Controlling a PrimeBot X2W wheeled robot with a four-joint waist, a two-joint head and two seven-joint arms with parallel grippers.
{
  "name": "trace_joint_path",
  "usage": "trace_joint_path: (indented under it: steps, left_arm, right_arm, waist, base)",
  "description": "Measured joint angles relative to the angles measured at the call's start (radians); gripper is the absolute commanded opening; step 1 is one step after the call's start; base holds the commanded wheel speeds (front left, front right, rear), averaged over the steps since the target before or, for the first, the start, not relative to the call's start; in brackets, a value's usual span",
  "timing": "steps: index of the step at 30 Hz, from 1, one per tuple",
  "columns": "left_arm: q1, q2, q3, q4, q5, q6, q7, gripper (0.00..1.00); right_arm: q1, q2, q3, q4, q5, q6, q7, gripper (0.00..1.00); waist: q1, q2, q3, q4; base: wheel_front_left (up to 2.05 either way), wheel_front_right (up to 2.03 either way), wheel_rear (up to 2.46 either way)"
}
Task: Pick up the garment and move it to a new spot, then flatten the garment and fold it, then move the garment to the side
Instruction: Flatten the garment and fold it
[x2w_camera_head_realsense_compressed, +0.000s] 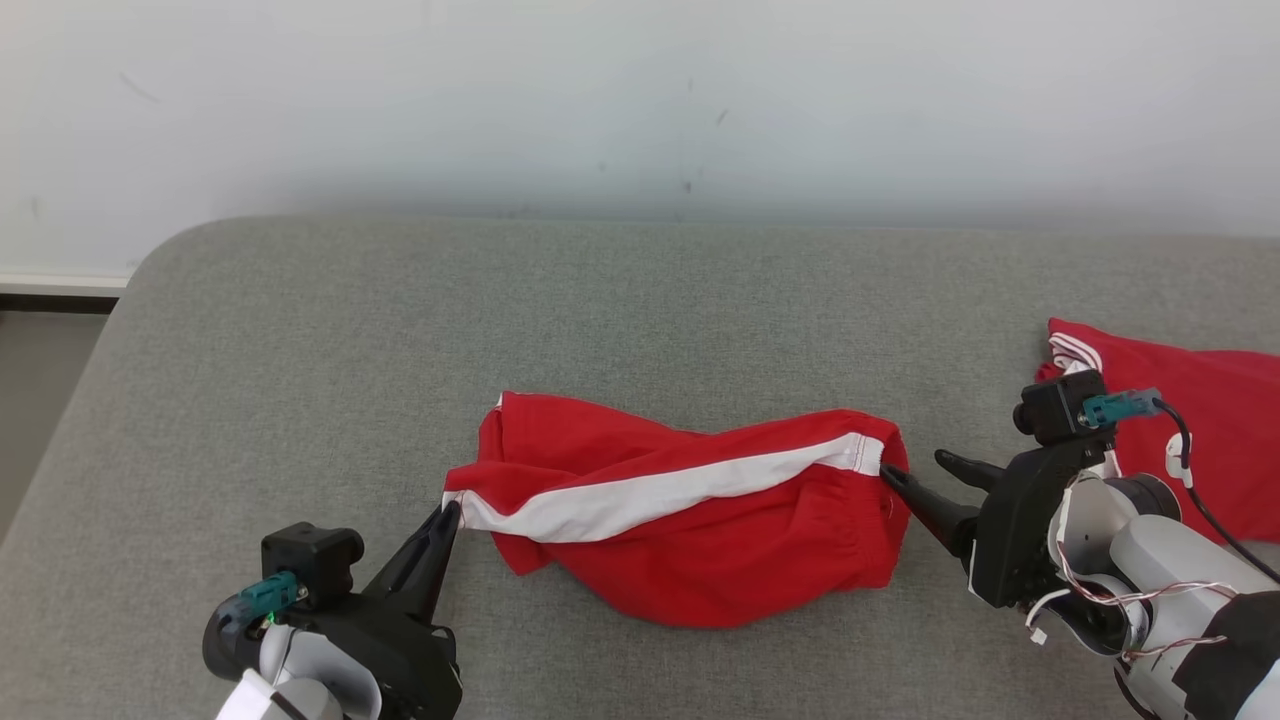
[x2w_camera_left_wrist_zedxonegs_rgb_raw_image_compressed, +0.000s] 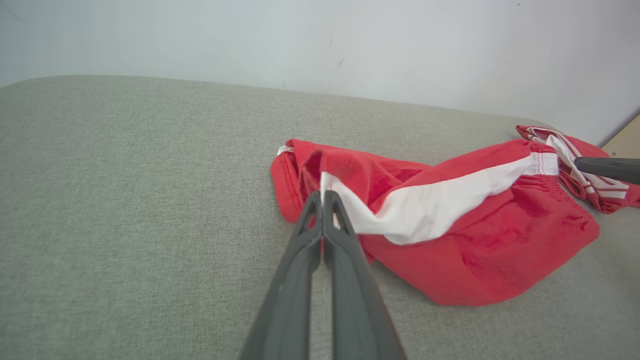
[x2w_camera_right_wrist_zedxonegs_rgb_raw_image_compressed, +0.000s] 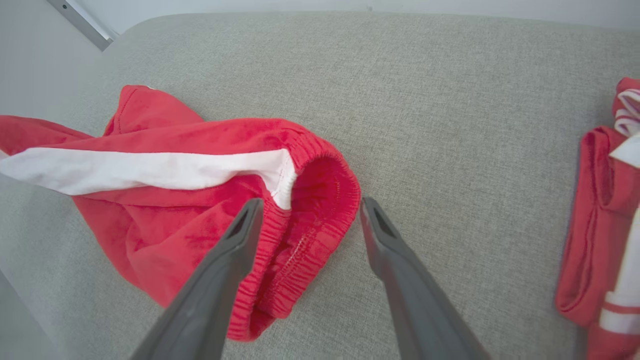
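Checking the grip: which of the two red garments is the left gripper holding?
The middle garment with the broad white band; the left gripper pinches its corner. The right-edge garment lies apart.

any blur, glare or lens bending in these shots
Head view: soft even light, no glare, red shorts sharp. Left wrist view: left gripper blurs toward the lens. Right wrist view: grey cushion bows at its far edge, right gripper soft near the bottom.
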Motion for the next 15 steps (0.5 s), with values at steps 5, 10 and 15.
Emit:
trace_joint_path:
  steps: [5, 10, 15]
  left_arm:
    - [0.000, -0.004, -0.007, -0.001, 0.006, 0.000, -0.001, 0.00]
    - [0.000, -0.024, -0.021, -0.004, 0.014, 0.000, -0.001, 0.00]
    - [0.000, -0.029, -0.027, -0.009, 0.016, 0.000, -0.001, 0.00]
  right_arm:
    - [0.001, 0.004, 0.001, -0.004, -0.002, -0.005, -0.003, 1.00]
    - [0.000, 0.013, 0.004, 0.014, -0.002, -0.038, 0.002, 1.00]
    - [-0.004, 0.036, 0.006, 0.038, -0.003, -0.071, 0.012, 1.00]
  waist:
    - [0.0000, 0.0000, -0.007, -0.002]
    - [0.0000, 0.0000, -0.013, 0.012]
    - [0.0000, 0.0000, -0.016, 0.027]
  base:
    - [0.00, 0.00, 0.00]
    - [0.00, 0.00, 0.00]
    - [0.00, 0.00, 0.00]
